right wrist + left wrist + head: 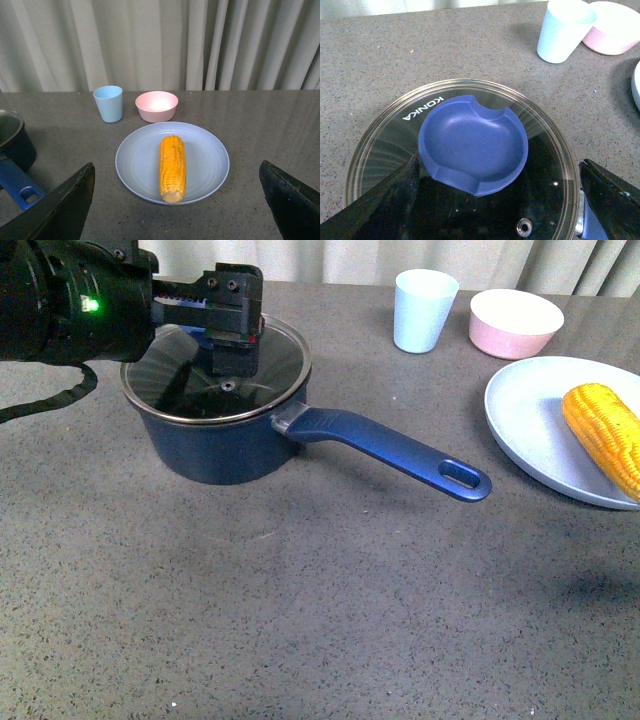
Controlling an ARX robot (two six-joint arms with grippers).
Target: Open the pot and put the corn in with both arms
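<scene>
The dark blue pot (215, 445) stands at the left of the table, handle (400, 452) pointing right toward me. Its glass lid (280, 365) with a blue knob (472, 142) is on it. My left gripper (232, 340) is open just above the lid, its fingers (380, 205) on either side of the knob without touching it. The corn (608, 435) lies on a pale blue plate (530, 415) at the right; it also shows in the right wrist view (172, 167). My right gripper (177, 210) is open, held back from the plate and corn, and does not show in the front view.
A light blue cup (424, 308) and a pink bowl (515, 322) stand at the back of the table, between pot and plate. A curtain (160, 45) hangs behind the table. The grey tabletop (300, 610) stretches toward me in front of the pot.
</scene>
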